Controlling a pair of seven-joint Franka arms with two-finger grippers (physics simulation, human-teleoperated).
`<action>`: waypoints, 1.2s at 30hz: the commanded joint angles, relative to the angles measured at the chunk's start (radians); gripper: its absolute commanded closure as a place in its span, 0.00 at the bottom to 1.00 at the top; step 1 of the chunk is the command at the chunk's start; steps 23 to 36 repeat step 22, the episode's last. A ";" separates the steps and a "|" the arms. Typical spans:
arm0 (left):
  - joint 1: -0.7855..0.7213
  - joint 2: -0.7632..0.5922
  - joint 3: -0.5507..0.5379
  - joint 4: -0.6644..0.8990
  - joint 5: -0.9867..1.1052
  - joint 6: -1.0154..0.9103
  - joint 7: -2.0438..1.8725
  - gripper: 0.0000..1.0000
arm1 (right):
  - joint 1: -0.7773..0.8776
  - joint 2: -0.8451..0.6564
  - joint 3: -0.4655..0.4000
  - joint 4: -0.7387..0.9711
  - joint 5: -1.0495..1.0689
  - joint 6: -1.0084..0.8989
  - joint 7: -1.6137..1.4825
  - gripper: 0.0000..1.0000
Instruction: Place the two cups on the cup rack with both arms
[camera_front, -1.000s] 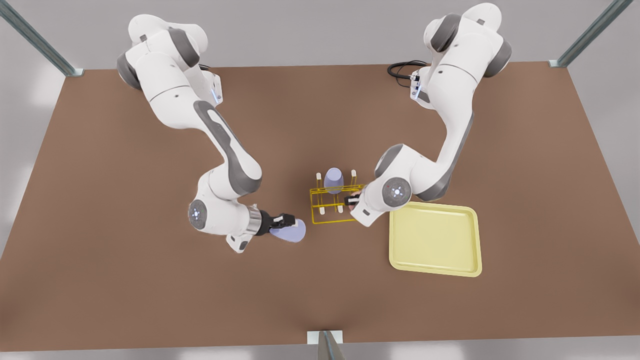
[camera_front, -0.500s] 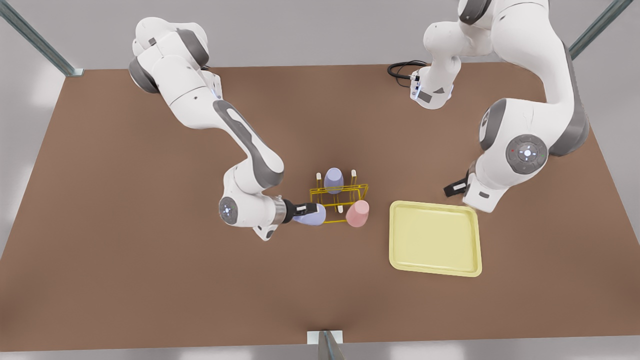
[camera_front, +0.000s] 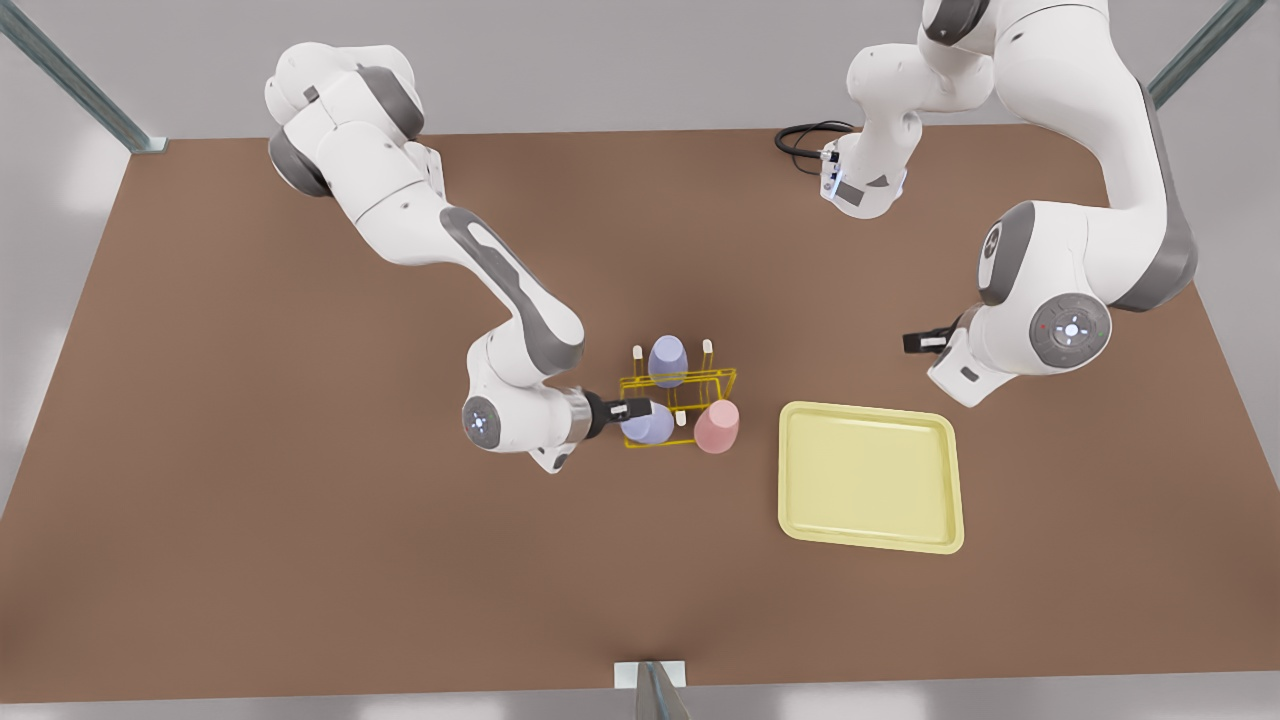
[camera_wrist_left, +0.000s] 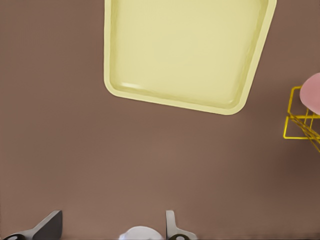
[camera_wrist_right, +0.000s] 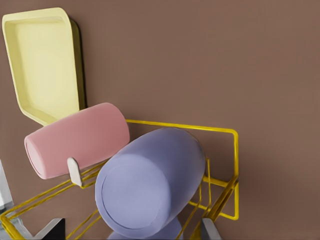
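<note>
The yellow wire cup rack (camera_front: 725, 375) stands mid-table. A lavender cup (camera_front: 667, 360) sits upturned on a back peg. The pink cup (camera_front: 717, 427) rests on the front peg nearest the tray. My right gripper (camera_front: 635, 409), on the front view's left arm, is open around a second lavender cup (camera_front: 648, 424) at the rack's other front corner. In the right wrist view, that cup (camera_wrist_right: 145, 234) is the large one in the middle, behind it the back-peg lavender cup (camera_wrist_right: 150, 185) and the pink cup (camera_wrist_right: 75, 140). My left gripper (camera_front: 912, 342) hangs open beyond the tray, well away from the rack.
A flat pale-yellow tray (camera_front: 870, 478) lies bare beside the rack on the front view's right, and appears in the left wrist view (camera_wrist_left: 185, 50). A black cable (camera_front: 800, 140) loops at the back edge. A metal post (camera_front: 650, 690) stands at the table's front edge.
My right gripper carried the lavender cup toward the front view's right, up to the rack. My left gripper let go of the pink cup on the rack and withdrew past the tray.
</note>
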 joint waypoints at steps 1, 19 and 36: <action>-0.001 -0.001 0.000 0.000 -0.001 -0.015 0.230 0.00 | -0.001 -0.001 0.004 0.008 0.002 -0.001 0.020 0.00; 0.004 -0.003 0.000 -0.006 -0.001 -0.018 0.230 0.00 | -0.306 -0.690 -0.059 -0.058 -0.725 -0.707 -0.112 0.00; 0.013 -0.006 0.000 -0.006 0.002 -0.018 0.232 0.00 | -0.314 -0.774 -0.098 -0.181 -0.710 -0.651 -0.112 0.00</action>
